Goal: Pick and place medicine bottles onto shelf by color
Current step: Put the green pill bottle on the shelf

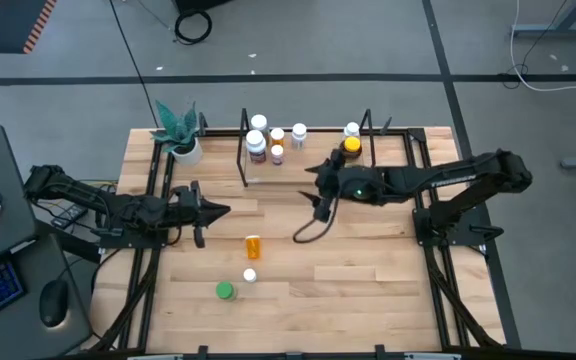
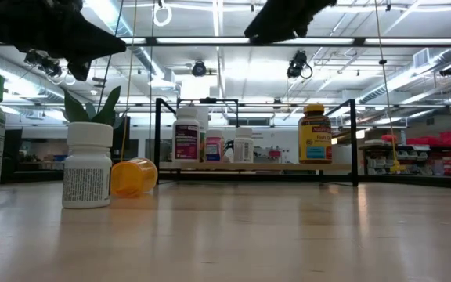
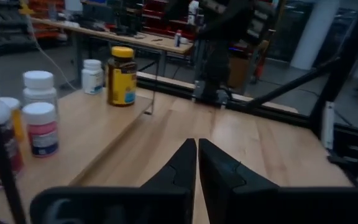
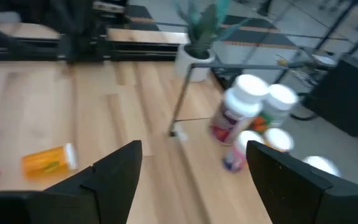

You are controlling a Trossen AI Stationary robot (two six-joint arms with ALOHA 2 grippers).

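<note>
Bottles are partly sorted: on the shelf (image 1: 308, 165) we see a white-capped cluster at one end (image 1: 258, 140) and the amber bottle with the yellow lid (image 1: 351, 148) toward the other. Three remain on the open table: the orange bottle (image 1: 254, 245) lying on its side, a small white-capped bottle (image 1: 250, 275), and the green-capped bottle (image 1: 225, 290) nearest the front edge. We judge the step in hand to be the reach for the next bottle. The right gripper (image 1: 322, 205) hovers above the table in front of the shelf, its fingers spread wide and holding nothing; its wrist view shows the orange bottle ahead. The left gripper (image 1: 203, 210) moves over the table's left side, fingers pressed together, empty. Next we need the right gripper lowered over the orange bottle, fingers straddling its body across the roll axis.
</note>
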